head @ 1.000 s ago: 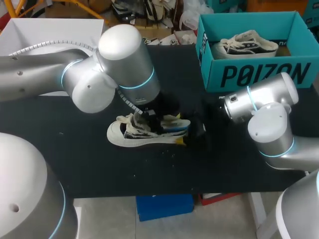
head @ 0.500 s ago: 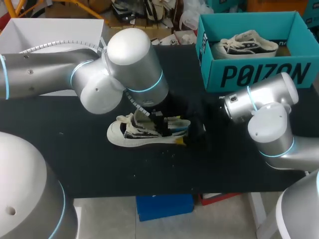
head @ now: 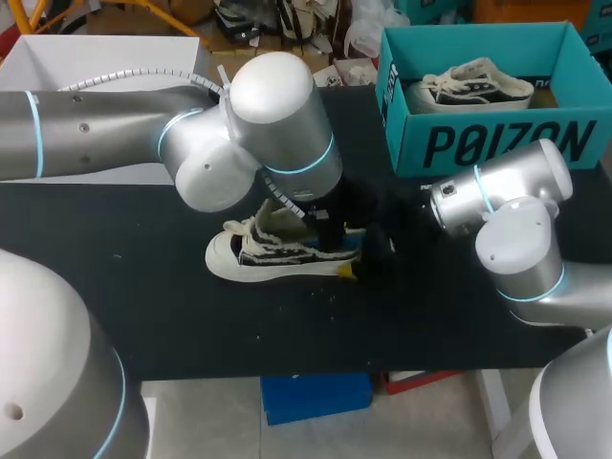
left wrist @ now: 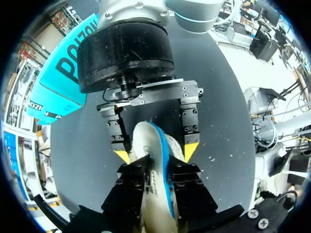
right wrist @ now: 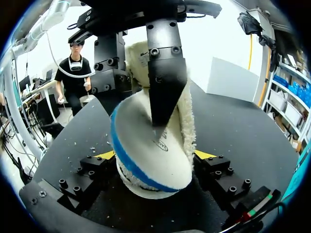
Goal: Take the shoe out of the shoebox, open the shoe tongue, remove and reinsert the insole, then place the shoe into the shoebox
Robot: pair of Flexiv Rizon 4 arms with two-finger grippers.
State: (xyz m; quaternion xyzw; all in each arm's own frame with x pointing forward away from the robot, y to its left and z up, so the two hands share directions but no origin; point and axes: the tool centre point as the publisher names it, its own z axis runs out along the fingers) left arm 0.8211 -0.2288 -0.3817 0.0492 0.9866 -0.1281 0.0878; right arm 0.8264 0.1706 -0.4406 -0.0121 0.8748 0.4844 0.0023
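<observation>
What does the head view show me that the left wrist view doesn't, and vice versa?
Head only: a second shoe inside the shoebox, and the toe and laces of the shoe being worked. Left wrist only: the left gripper shut on the raised insole, and both yellow tips of the right gripper clamping the heel. Both: the shoebox's front wall, the shoe, the right gripper.

Black table, matte top. Directly on it: a white shoe sitting on its sole right under the left gripper, heel end between the fingers of the right gripper. The teal shoebox stands well apart from both grippers, back on the right gripper's side. Few pale specks lie just beside the shoe.
</observation>
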